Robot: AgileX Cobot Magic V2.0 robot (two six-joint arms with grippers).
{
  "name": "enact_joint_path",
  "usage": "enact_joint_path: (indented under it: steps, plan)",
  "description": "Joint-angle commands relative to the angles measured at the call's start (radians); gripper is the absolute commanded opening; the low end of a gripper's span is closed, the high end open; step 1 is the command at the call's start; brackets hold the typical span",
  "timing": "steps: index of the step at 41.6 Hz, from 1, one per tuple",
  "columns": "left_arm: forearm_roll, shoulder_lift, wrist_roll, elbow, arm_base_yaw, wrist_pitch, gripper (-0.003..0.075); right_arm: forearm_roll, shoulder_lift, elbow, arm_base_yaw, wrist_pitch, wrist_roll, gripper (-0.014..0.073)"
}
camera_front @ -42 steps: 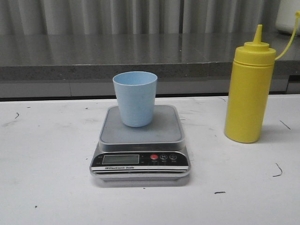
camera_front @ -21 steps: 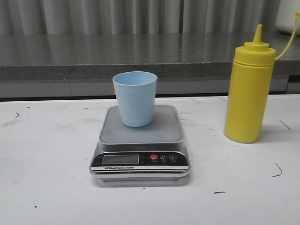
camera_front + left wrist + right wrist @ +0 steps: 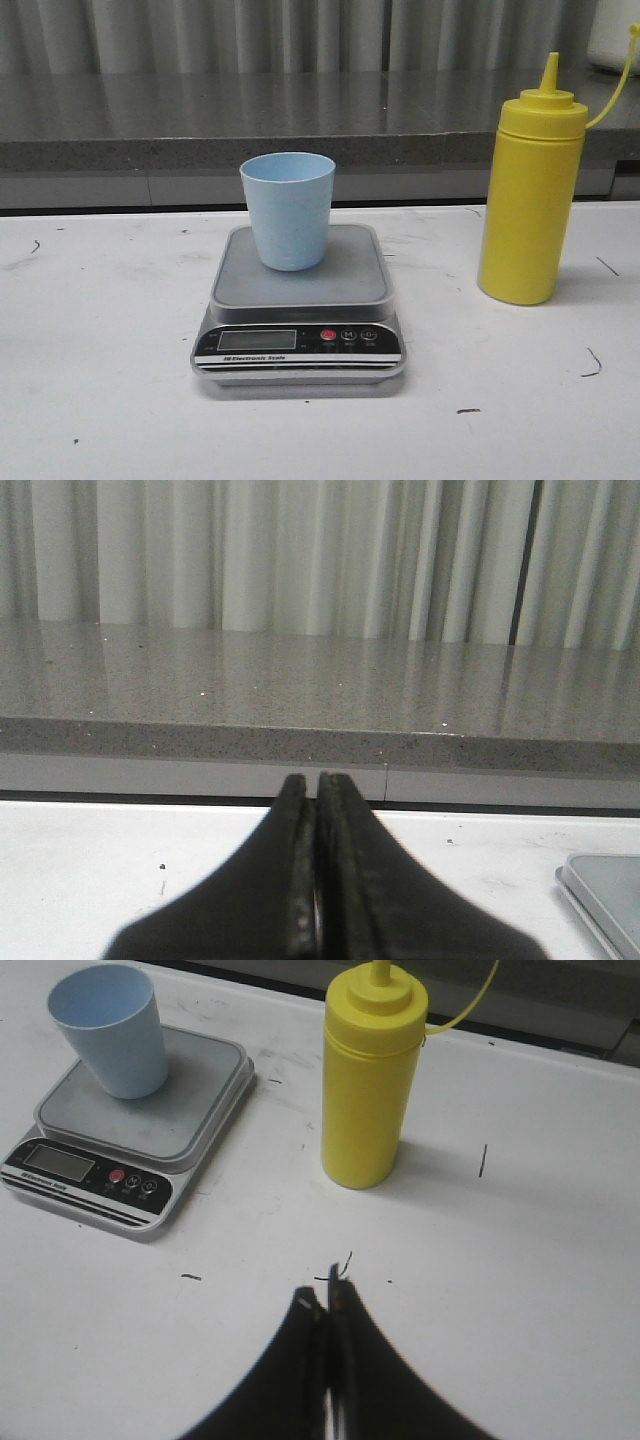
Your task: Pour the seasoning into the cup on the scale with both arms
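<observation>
- Right hand (image 3: 327,1305): fingers pressed together, empty; upright yellow bottle (image 3: 368,1080) stands ahead, nearer this arm.
- Left hand (image 3: 312,785): likewise closed, empty.
- Cup (image 3: 288,210): on scale (image 3: 300,300).

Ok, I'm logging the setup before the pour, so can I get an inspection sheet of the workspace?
Surface: white table with small dark scuff marks.
Job's things: light blue tapered plastic cup upright on the silver-grey digital scale; tall yellow plastic squeeze bottle upright on the table, apart from the scale, cap strap hanging off.
Clutter: nothing seen.
Grippers: left gripper shut, empty; right gripper shut, empty, short of the bottle.
Cables: nothing seen.
Surroundings: grey speckled ledge, pale curtain behind.
</observation>
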Motion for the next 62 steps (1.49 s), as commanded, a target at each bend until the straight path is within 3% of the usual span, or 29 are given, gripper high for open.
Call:
enact_joint_path:
  steps: [1,24,30,62]
  plan:
    - [0.002,-0.019,-0.006,0.023,0.0,-0.08,-0.002,0.006,0.004,-0.023,-0.002,-0.068,-0.011,-0.0068]
    - [0.001,-0.017,0.001,0.023,0.0,-0.08,-0.002,0.006,0.004,-0.023,-0.002,-0.068,-0.011,-0.0068]
    - [-0.042,-0.017,0.076,0.023,-0.004,-0.078,-0.002,0.006,0.004,-0.023,-0.002,-0.068,-0.011,-0.0068]
    - [-0.042,-0.017,0.072,0.023,-0.014,-0.078,-0.002,0.006,0.004,-0.023,-0.002,-0.068,-0.011,-0.0068]
